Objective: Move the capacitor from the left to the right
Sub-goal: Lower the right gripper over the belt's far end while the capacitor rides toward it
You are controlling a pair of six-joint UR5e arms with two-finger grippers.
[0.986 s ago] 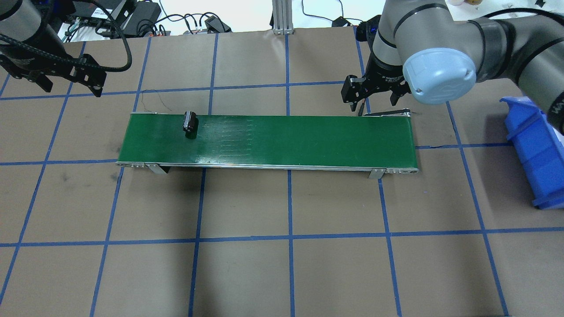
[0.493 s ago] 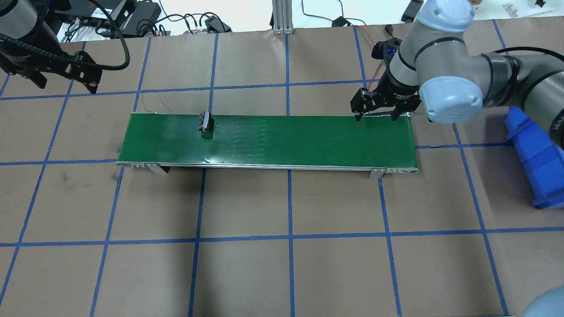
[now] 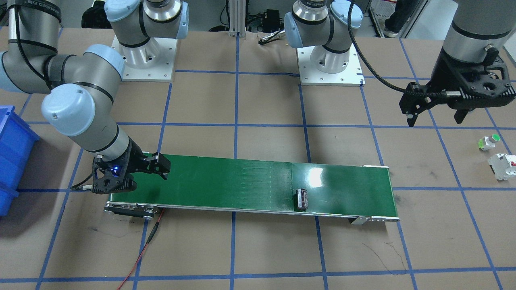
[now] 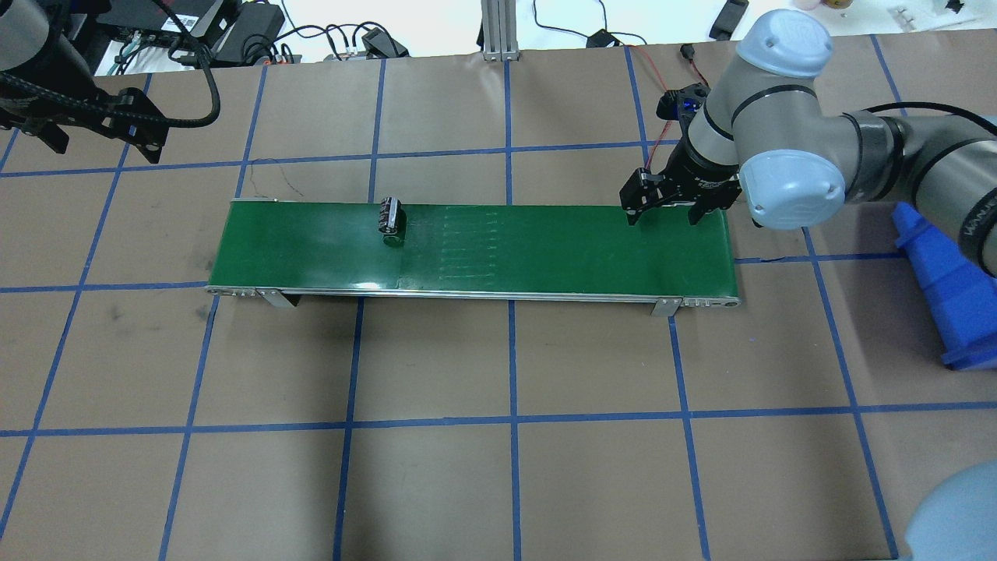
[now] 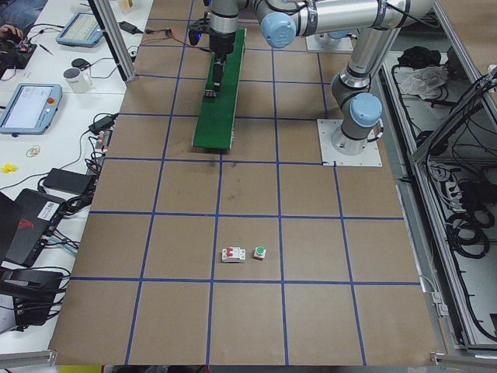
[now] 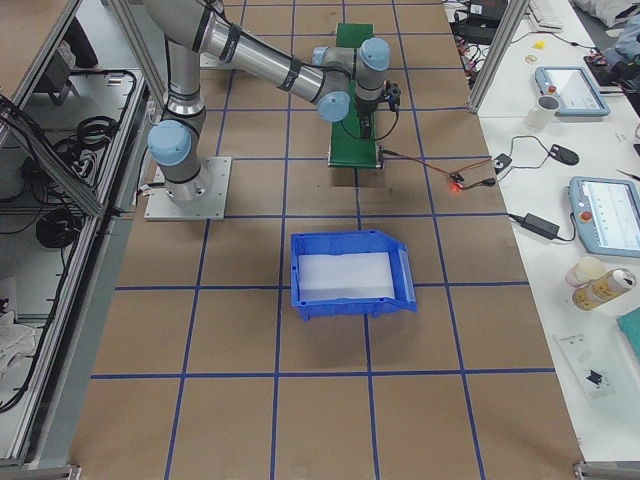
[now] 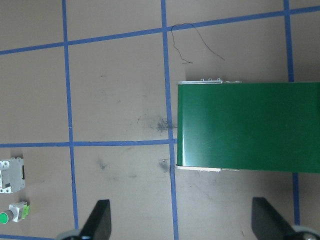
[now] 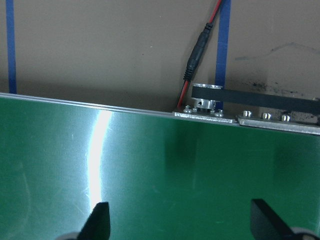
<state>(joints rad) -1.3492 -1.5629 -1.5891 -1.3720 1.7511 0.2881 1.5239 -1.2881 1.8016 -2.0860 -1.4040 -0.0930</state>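
The capacitor (image 4: 391, 216), a small dark cylinder, lies on its side on the green conveyor belt (image 4: 545, 249), left of the middle and near the far edge. It also shows in the front-facing view (image 3: 301, 199). My right gripper (image 4: 662, 218) is open and empty, low over the belt's right end, far from the capacitor. Its wrist view shows bare belt (image 8: 165, 170) between the open fingers. My left gripper (image 4: 101, 144) is open and empty, raised over the table left of the belt. Its wrist view (image 7: 185, 225) shows the belt's left end.
A blue bin (image 4: 946, 288) stands right of the belt. A white breaker with a red switch (image 3: 502, 166) and a green-capped button (image 3: 489, 142) lie on the table beyond the belt's left end. A red cable (image 3: 141, 249) runs from the belt's right end.
The capacitor has travelled right along the belt. My right gripper has come down over the belt's right end. My left gripper has barely moved.
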